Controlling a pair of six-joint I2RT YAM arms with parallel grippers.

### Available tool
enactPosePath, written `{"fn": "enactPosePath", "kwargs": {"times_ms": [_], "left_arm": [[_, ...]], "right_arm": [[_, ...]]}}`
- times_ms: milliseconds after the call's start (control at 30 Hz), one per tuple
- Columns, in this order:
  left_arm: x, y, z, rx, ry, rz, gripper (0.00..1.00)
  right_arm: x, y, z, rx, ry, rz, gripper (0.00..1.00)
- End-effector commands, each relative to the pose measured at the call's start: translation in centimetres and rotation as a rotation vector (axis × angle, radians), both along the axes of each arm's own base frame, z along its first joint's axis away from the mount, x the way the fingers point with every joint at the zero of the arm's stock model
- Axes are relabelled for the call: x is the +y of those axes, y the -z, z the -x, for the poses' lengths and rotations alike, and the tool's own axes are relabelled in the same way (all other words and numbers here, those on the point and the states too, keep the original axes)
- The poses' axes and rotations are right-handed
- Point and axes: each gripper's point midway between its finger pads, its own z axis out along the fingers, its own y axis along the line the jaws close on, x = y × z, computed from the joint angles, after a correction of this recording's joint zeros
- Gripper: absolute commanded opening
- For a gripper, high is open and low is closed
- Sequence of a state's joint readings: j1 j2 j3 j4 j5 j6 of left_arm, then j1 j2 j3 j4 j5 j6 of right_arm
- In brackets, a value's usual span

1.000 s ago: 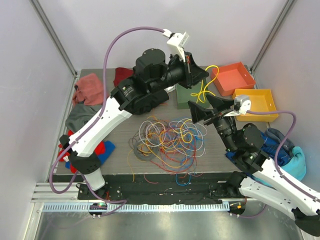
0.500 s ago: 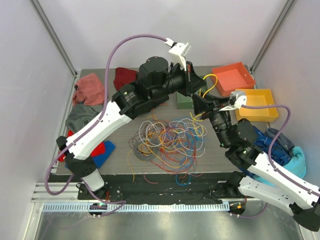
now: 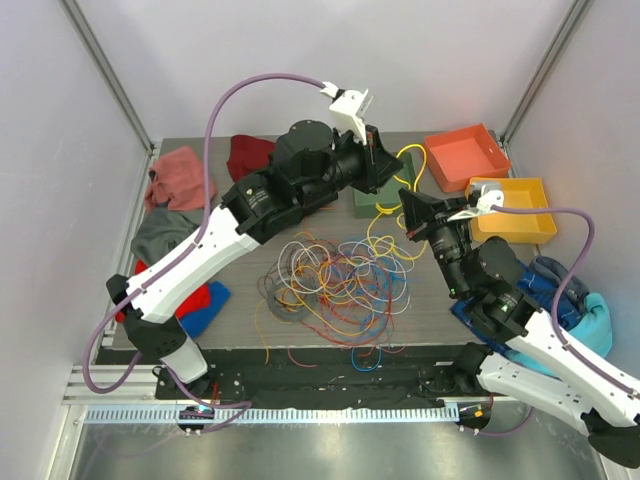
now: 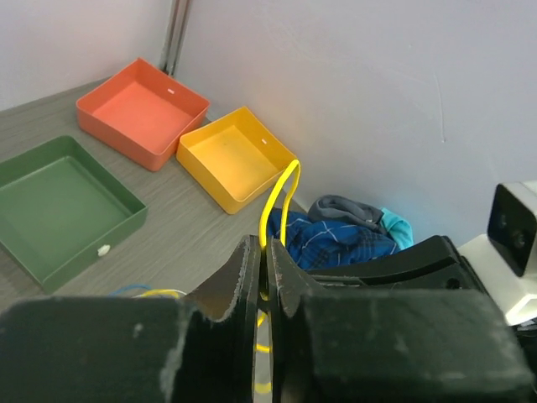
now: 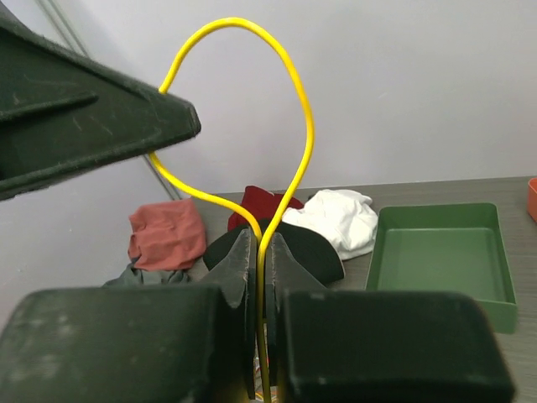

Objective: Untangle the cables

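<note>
While the tangle [image 3: 335, 275] is lying mid-frame on the tabletop [image 3: 243, 303], the left tool [image 4: 262, 256] is pinching one yellow cable [image 5: 310, 126] up above it. Just right of it, the right tool [image 5: 260, 248] is clamping the same strand. Opening the left tool should be leaving it to the right one without tightening knots.

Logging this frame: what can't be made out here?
Right wrist view: part of the yellow cable beyond the right gripper jaws, hidden by the left gripper's jaw.
Left wrist view: part of the same cable, hidden by the left gripper's own body.
Top view: where that cable joins the cable pile, lost among crossing strands.
</note>
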State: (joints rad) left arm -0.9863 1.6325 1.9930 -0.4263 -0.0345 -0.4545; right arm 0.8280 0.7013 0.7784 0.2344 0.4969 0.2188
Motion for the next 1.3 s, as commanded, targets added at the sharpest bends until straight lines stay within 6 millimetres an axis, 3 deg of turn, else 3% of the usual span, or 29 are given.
{"fn": "enactPosePath", "kwargs": {"times_ms": [0, 67, 100, 133, 167, 233, 300, 367, 400, 433, 467, 500, 533, 567, 600, 667, 700, 767, 800, 867, 900, 1000, 1100, 1267], "left_arm": [[2.0, -2.6, 0.2, -0.065, -0.049, 0.054, 0.19], [2.4, -1.4, -0.1, -0.056, -0.076, 0.038, 0.33], [3.0, -1.7, 0.0, -0.060, -0.087, 0.050, 0.49], [3.2, -0.6, -0.2, -0.050, -0.107, 0.037, 0.65], [3.5, -0.2, -0.5, -0.043, -0.130, 0.032, 0.86], [4.9, 0.5, -0.9, -0.032, -0.186, 0.024, 1.00], [6.2, 1.5, -1.5, -0.017, -0.252, 0.008, 1.00], [8.4, 1.2, -1.6, -0.013, -0.328, 0.023, 1.00], [9.9, 2.7, -2.3, 0.001, -0.415, -0.002, 1.00], [11.9, 2.0, -2.0, 0.007, -0.469, 0.036, 1.00], [13.0, 2.4, -2.0, 0.015, -0.513, 0.038, 1.00], [13.9, 4.3, -2.1, 0.031, -0.549, 0.014, 1.00], [15.4, 4.8, -2.2, 0.034, -0.611, 0.018, 1.00], [17.0, 4.1, -1.3, 0.036, -0.630, 0.062, 1.00], [17.6, 6.3, -1.2, 0.052, -0.649, 0.032, 1.00], [19.2, 6.4, -0.1, 0.076, -0.655, 0.089, 1.00], [19.2, 8.6, 0.2, 0.098, -0.647, 0.057, 1.00], [19.3, 10.3, 1.1, 0.143, -0.619, 0.069, 1.00], [19.9, 12.1, 1.7, 0.166, -0.616, 0.047, 1.00], [20.5, 14.1, 2.3, 0.200, -0.621, 0.022, 1.00], [21.0, 15.7, 2.8, 0.226, -0.626, 0.010, 1.00], [21.5, 18.6, 3.8, 0.277, -0.607, -0.001, 1.00], [21.5, 21.2, 4.5, 0.319, -0.590, -0.014, 1.00], [21.0, 24.2, 5.2, 0.368, -0.561, -0.054, 1.00]], "right_arm": [[-1.0, -2.4, -0.1, 0.020, 0.041, -0.016, 0.01], [-1.4, -3.4, -0.1, 0.028, 0.061, -0.014, 0.01], [-1.3, -2.9, -0.2, 0.055, 0.065, 0.012, 0.01], [-1.7, -3.7, -0.1, 0.052, 0.075, 0.008, 0.01], [-1.8, -3.8, -0.2, 0.059, 0.084, 0.007, 0.01], [-2.0, -3.7, -0.3, 0.088, 0.098, 0.034, 0.01], [-2.5, -3.9, -0.4, 0.107, 0.125, 0.044, 0.01], [-2.7, -3.7, -1.0, 0.129, 0.159, 0.063, 0.01], [-3.3, -4.1, -1.1, 0.142, 0.193, 0.073, 0.01], [-3.2, -3.9, -1.5, 0.158, 0.213, 0.093, 0.01], [-3.4, -3.8, -1.9, 0.171, 0.239, 0.105, 0.01], [-4.4, -3.6, -2.1, 0.192, 0.304, 0.121, 0.01], [-5.0, -4.6, -2.1, 0.188, 0.333, 0.111, 0.01], [-5.4, -4.3, -2.8, 0.204, 0.386, 0.128, 0.01], [-6.4, -5.4, -2.9, 0.196, 0.428, 0.117, 0.01], [-8.9, -5.9, -4.3, 0.210, 0.542, 0.096, 0.01], [-9.7, -7.0, -4.8, 0.200, 0.557, 0.063, 0.01], [-10.9, -7.7, -6.5, 0.211, 0.575, 0.002, 0.01], [-12.8, -7.5, -8.4, 0.243, 0.642, 0.000, 0.01], [-13.9, -7.1, -10.5, 0.275, 0.661, -0.034, 0.01], [-15.9, -6.6, -12.2, 0.301, 0.726, -0.031, 0.01], [-18.9, -5.6, -15.0, 0.350, 0.820, -0.046, 0.01], [-21.1, -6.0, -15.9, 0.347, 0.892, -0.062, 0.01], [-25.4, -4.4, -17.1, 0.382, 1.020, -0.062, 0.01]]}}
